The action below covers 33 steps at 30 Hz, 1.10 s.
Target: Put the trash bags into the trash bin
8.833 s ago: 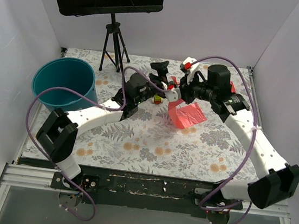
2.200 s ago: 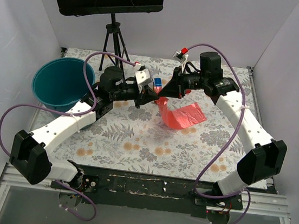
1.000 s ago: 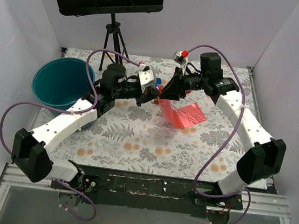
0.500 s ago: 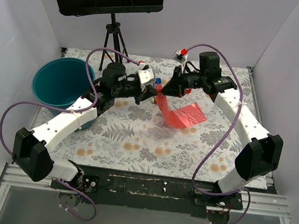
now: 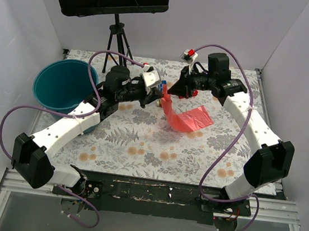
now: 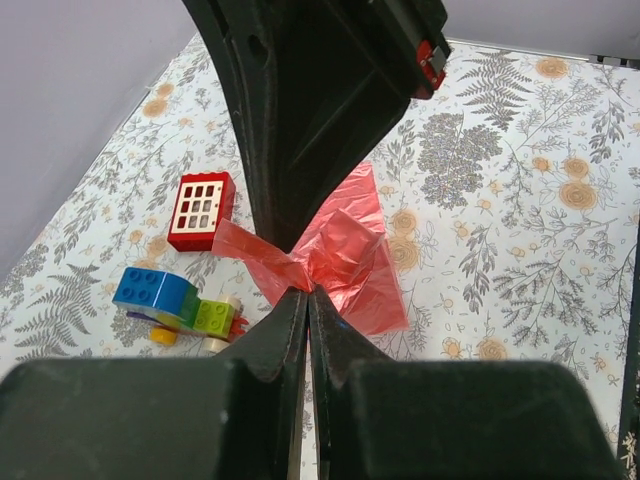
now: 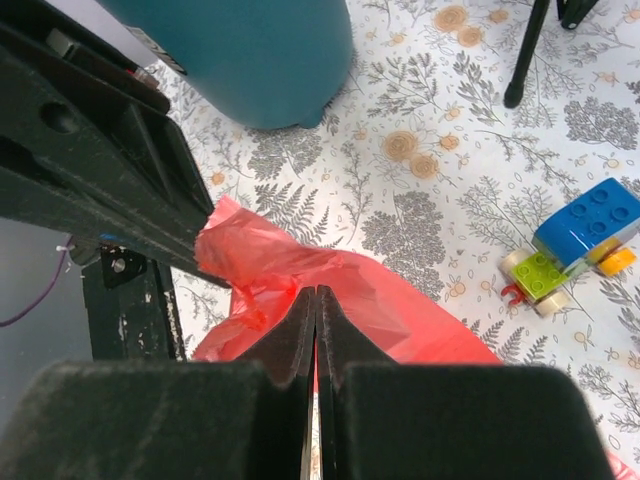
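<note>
My L gripper (image 6: 305, 297), with the R gripper (image 7: 312, 296) shut empty beside it, is clenched on the bunched top end of the thin crinkly pink-red plastic film bag (image 5: 189, 118), mid-tabletop (image 5: 156, 149) nearer the far edge; its other end rests flat there. The big round teal plastic bin (image 5: 52, 72) sits well apart, at the far-left corner.

Left arm (image 5: 77, 122) stretched between trash bags (image 5: 190, 119) and trash bin (image 5: 61, 90), tripod (image 5: 117, 43) behind
</note>
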Each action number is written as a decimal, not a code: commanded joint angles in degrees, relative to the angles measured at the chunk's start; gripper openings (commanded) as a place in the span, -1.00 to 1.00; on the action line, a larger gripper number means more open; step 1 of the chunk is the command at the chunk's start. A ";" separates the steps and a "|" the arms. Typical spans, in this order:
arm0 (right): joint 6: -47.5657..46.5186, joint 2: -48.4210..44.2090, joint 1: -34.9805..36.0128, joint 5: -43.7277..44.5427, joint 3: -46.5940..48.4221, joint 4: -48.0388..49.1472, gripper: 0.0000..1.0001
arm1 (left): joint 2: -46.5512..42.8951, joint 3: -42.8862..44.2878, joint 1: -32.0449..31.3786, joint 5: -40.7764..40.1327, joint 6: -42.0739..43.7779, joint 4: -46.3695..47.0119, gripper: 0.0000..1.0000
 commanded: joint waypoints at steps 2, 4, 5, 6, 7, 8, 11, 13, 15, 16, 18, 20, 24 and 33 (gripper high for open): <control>-0.50 -1.53 -0.14 -11.08 0.08 2.08 -0.94 | -2.60 -0.62 -0.19 -2.15 -0.41 1.03 -1.00; 1.70 -1.70 0.03 -14.96 -1.14 4.18 -0.51 | -2.68 -0.89 -0.19 -2.24 -0.59 1.65 -1.00; 1.79 -1.88 0.21 -15.24 -1.32 4.45 -0.39 | -2.60 -0.80 -0.19 -2.06 -0.59 1.83 -1.00; 1.79 -1.79 0.38 -15.24 -1.41 4.46 -0.31 | -2.42 -0.63 -0.28 -1.97 -0.59 1.91 -1.00; 1.79 -1.62 0.47 -15.15 -1.32 4.46 -0.28 | -2.25 -0.45 -0.19 -1.71 -0.67 1.92 -1.00; 1.97 -1.53 0.47 -14.98 -1.41 4.46 -0.27 | -1.98 -0.27 -0.19 -1.45 -0.67 1.92 -1.00; 2.58 -1.18 0.47 -14.80 -1.06 4.45 -0.24 | -1.81 -0.19 -0.19 -1.27 -0.59 2.00 -1.00; 3.11 -1.09 0.47 -14.98 -0.88 4.63 -0.23 | -1.89 -0.19 -0.10 -1.18 -0.32 2.18 -1.00; 5.29 -1.00 0.39 -14.54 -1.23 5.07 -0.16 | -1.89 -0.10 -0.19 -1.01 -0.32 2.35 -1.00; 5.74 -1.00 0.39 -14.45 -1.67 5.33 -0.16 | -1.81 -0.10 -0.19 -0.83 -0.32 2.53 -1.00; 6.10 -0.91 0.47 -13.40 -2.29 5.34 -0.19 | -1.81 -0.01 -0.19 -0.65 -0.50 2.62 -1.00; 6.45 -0.39 0.47 -12.87 -2.47 5.34 -0.20 | -1.72 -0.01 -0.19 -0.65 -0.85 2.88 -1.00; 8.30 0.93 0.47 -12.08 -2.55 6.65 -0.48 | -1.72 -0.01 -0.19 -0.39 -0.85 3.32 -1.00; 7.95 0.41 -0.84 -11.47 -1.85 7.54 -0.97 | -2.07 -0.80 -0.19 -1.61 2.48 1.65 -1.00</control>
